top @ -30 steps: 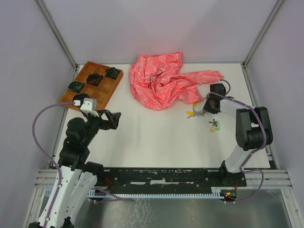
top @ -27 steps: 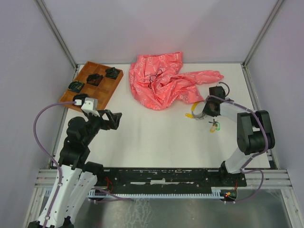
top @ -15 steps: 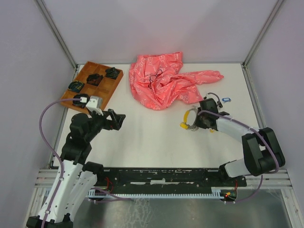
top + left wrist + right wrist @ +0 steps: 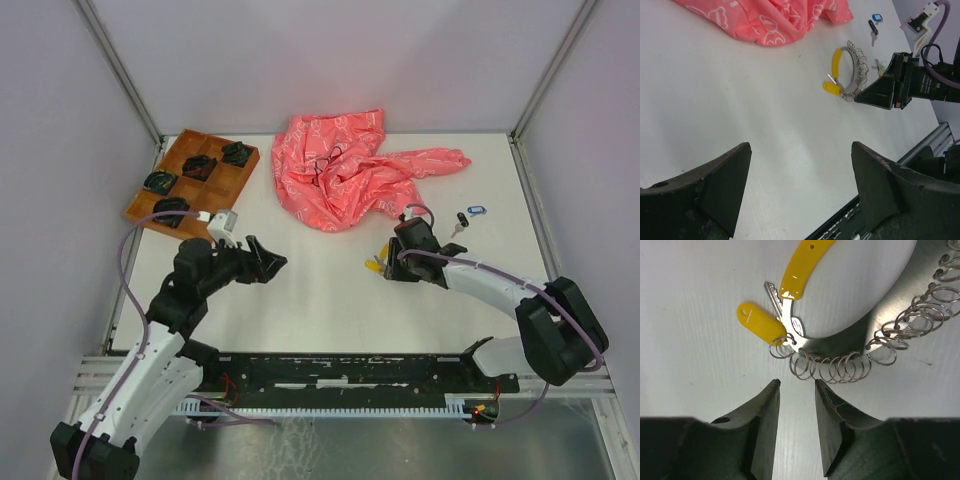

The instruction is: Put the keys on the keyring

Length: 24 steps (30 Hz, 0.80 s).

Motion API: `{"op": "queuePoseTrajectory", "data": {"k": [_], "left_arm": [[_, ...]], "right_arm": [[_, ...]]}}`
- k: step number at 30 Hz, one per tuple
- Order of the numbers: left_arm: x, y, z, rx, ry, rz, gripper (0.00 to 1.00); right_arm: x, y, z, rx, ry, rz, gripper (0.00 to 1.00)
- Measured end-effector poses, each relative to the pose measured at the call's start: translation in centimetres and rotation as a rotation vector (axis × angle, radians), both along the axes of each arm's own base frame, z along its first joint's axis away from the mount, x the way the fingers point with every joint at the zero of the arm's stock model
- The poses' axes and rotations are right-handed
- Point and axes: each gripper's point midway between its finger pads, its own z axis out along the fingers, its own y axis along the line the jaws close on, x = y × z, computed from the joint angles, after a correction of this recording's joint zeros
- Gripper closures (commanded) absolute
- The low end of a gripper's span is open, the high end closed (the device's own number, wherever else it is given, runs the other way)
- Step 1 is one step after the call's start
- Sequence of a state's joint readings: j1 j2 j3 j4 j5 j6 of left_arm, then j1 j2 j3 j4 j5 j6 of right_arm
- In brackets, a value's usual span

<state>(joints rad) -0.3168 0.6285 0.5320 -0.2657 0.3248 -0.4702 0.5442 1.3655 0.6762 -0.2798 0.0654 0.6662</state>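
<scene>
The keyring [image 4: 850,367] is a grey metal loop strung with many small wire rings, with a yellow sleeve [image 4: 802,265] on one side. It lies flat on the white table, right of centre. A yellow-tagged key [image 4: 760,322] hangs from it. My right gripper [image 4: 796,385] sits just short of the small rings, narrowly open with nothing between its fingers. From above, that gripper [image 4: 388,262] covers most of the ring and only the yellow sleeve and yellow key [image 4: 373,266] peek out. A blue key [image 4: 476,210] and a black key [image 4: 460,221] lie behind it. My left gripper [image 4: 268,258] hovers open and empty, left of the keyring [image 4: 858,60].
A crumpled pink cloth [image 4: 345,175] lies at the back centre with a thin dark cord loop [image 4: 326,165] on it. A wooden compartment tray [image 4: 236,194] holding dark items stands at the back left. Metal frame posts and walls close in the sides.
My right gripper has dragged the keyring and yellow key leftward toward the table's middle, uncovering the blue and black keys. My left arm has moved rightward, its jaws narrowing slightly.
</scene>
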Motion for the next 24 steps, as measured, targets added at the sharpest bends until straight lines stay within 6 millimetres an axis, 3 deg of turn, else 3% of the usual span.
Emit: {"op": "queuePoseTrajectory", "data": {"k": [4, 9, 18, 24], "left_arm": [[-0.6, -1.7, -1.3, -0.026, 0.046, -0.044, 0.13], [-0.6, -3.1, -2.3, -0.046, 0.071, -0.072, 0.13], [-1.2, -5.0, -4.1, -0.054, 0.104, -0.118, 0.13], [-1.4, -5.8, -4.3, -0.048, 0.095, -0.134, 0.13]], "right_arm": [[-0.1, -0.4, 0.8, -0.059, 0.004, 0.065, 0.52], [1.7, 0.4, 2.3, -0.094, -0.031, 0.144, 0.52], [0.6, 0.5, -1.7, -0.184, 0.094, 0.253, 0.47], [1.5, 3.4, -1.7, -0.177, 0.094, 0.32, 0.47]]}}
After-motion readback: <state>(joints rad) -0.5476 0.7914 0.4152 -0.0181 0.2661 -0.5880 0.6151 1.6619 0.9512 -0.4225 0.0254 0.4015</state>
